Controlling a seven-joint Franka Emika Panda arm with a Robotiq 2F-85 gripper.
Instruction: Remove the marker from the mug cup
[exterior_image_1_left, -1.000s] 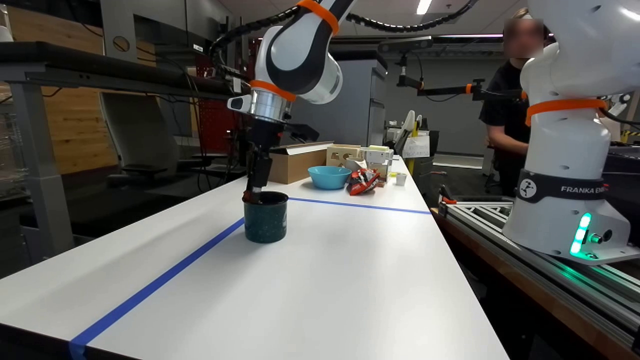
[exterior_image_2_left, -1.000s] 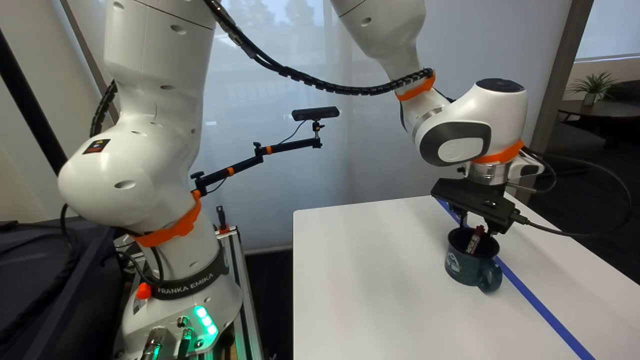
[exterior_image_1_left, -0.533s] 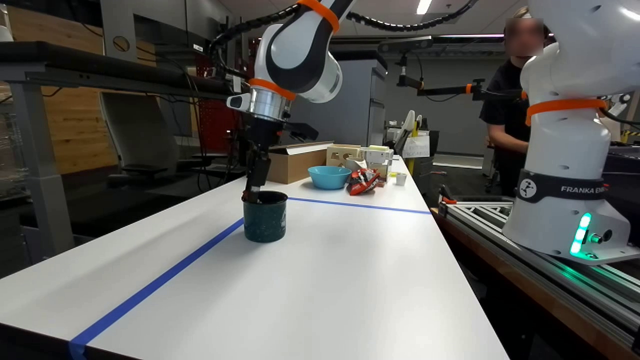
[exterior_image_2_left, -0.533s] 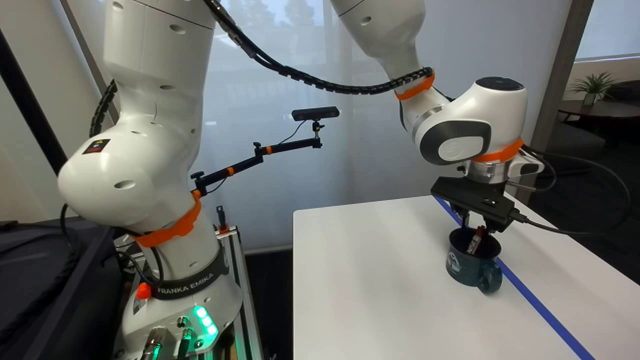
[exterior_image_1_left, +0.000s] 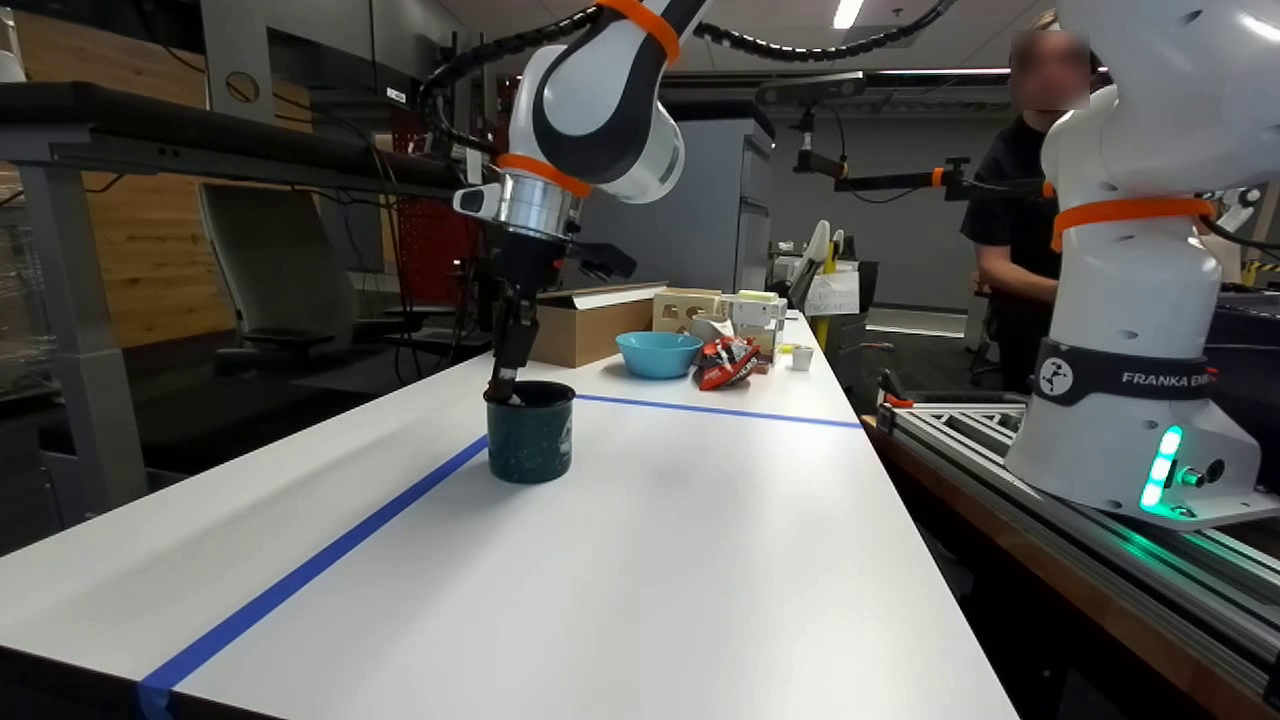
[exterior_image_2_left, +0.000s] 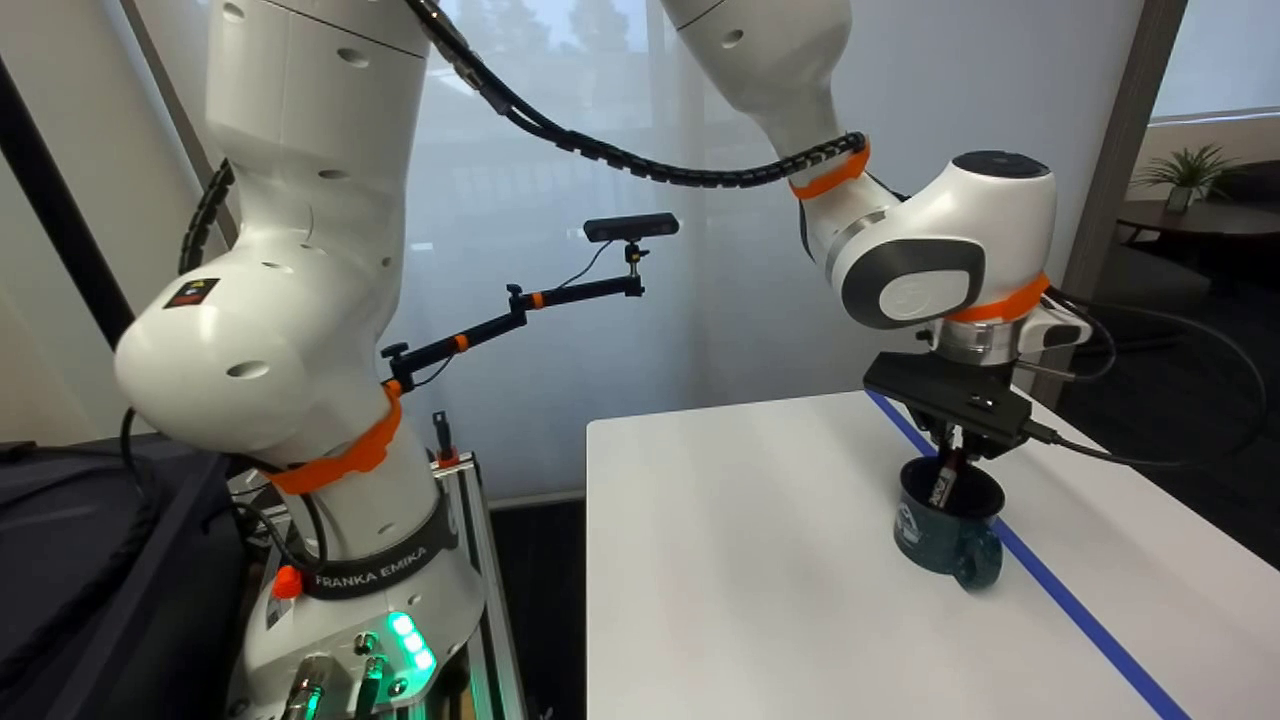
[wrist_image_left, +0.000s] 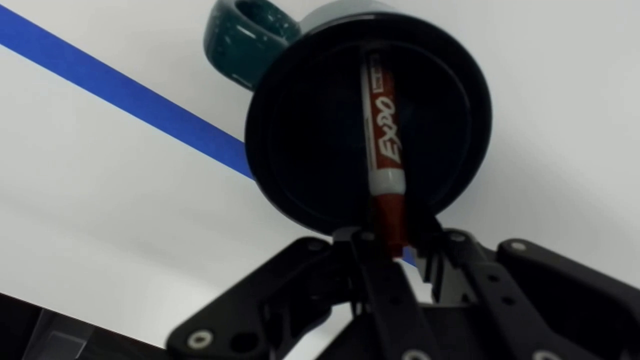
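The dark teal mug cup (exterior_image_2_left: 930, 542) stands upright on the white table, its handle and round black inside showing in the wrist view. In it leans the marker (wrist_image_left: 384, 125), white and reddish-brown with EXPO lettering, its red-brown cap at the mug's rim. My gripper (wrist_image_left: 395, 225) is shut on that cap, one dark finger on either side. In an exterior view the gripper (exterior_image_2_left: 952, 448) points down into the mug's mouth, and the marker's lower part shows below the fingers. From across the table the mug (exterior_image_1_left: 530, 442) hides most of the marker.
Blue tape (exterior_image_1_left: 340, 548) runs along the table beside the mug. Farther back stand a turquoise bowl (exterior_image_1_left: 658, 357), a red bag (exterior_image_1_left: 728, 364), a cardboard box (exterior_image_1_left: 590, 328) and a small white cup (exterior_image_1_left: 802, 358). A person (exterior_image_1_left: 1020, 210) is behind the arm's base.
The fingers have come together on the marker's cap; they stood apart before. The marker's top has moved a little with them. The mug has shifted and turned very slightly.
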